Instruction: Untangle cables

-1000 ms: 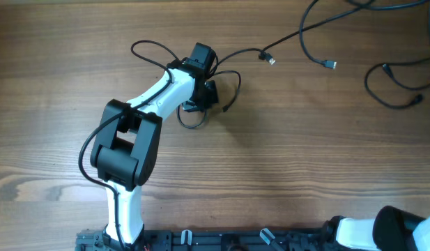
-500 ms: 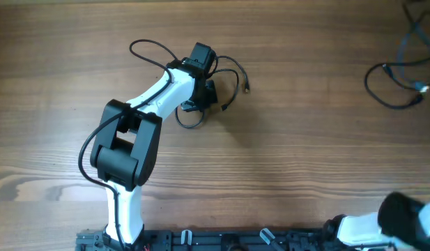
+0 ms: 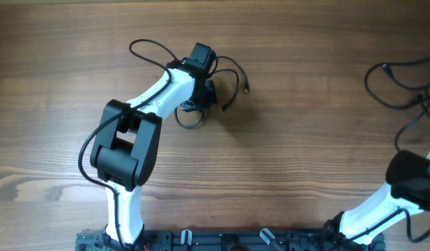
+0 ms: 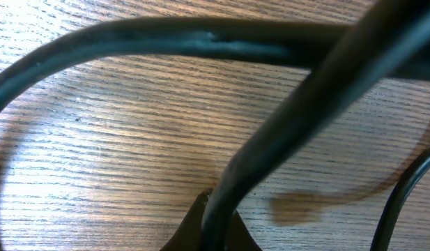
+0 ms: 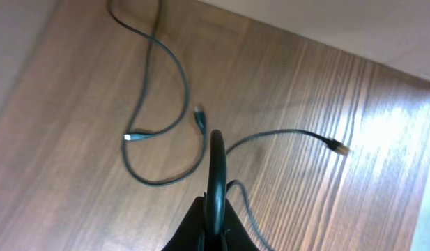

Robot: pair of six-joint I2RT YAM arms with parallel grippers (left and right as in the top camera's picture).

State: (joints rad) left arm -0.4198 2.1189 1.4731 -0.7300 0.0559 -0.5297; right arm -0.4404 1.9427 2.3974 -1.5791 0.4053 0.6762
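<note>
A small knot of thin black cables (image 3: pixel 216 78) lies at the upper middle of the table, with loops to the left (image 3: pixel 146 47) and below (image 3: pixel 192 123) and a plug end (image 3: pixel 247 89) on the right. My left gripper (image 3: pixel 208 95) sits on this knot, shut on a cable (image 4: pixel 284 118) that fills the left wrist view. My right gripper (image 5: pixel 215 217) is shut on another black cable (image 5: pixel 217 164) and holds it above the table. More cables (image 3: pixel 390 86) lie at the far right, also seen in the right wrist view (image 5: pixel 174 77).
The right arm (image 3: pixel 410 183) is at the lower right corner. A gold-tipped plug (image 5: pixel 338 147) and two small plug ends (image 5: pixel 198 116) lie on the wood below the right gripper. The table's far edge (image 5: pixel 319 42) is near them.
The long cables at the upper right were dragged off to the right, and one plug end slid back to the knot. The right gripper has come down. The left arm has stayed still.
</note>
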